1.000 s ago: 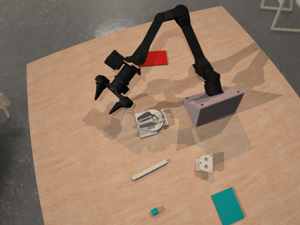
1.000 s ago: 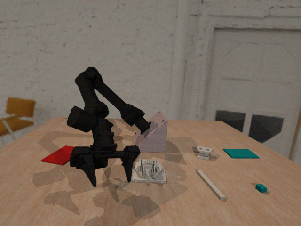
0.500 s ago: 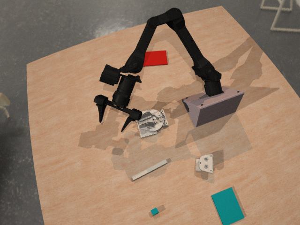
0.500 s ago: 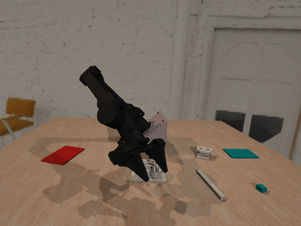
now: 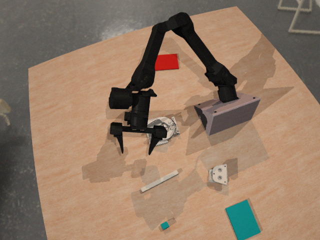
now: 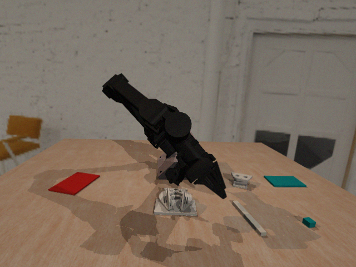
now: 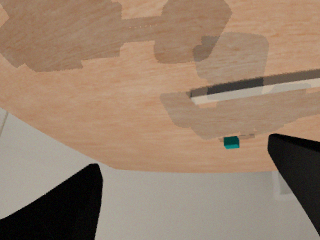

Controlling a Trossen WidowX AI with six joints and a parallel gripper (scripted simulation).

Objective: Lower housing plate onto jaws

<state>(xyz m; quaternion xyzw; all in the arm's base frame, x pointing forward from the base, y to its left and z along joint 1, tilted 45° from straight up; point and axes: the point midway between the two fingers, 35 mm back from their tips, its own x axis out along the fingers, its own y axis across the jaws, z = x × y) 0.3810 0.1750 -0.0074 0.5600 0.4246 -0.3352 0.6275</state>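
Seen from the top view, with the pale jaw assembly as the clock's centre, the housing plate is resting on the surface at four o'clock, well apart from the assembly. Its broad face is showing two round holes, and a narrower ribbed part is supporting it underneath. The gripper is hovering toward eight o'clock, its fingers standing wide and holding nothing. In the top view, one side of it is partly covering the assembly.

A pale bar is lying at six o'clock, with a small teal block sitting farther out the same way. A teal panel is lying toward five o'clock, beyond the housing plate. A red panel is lying at twelve o'clock, partly hidden by the arm in that view. The arm's mauve base is standing between two and three o'clock.
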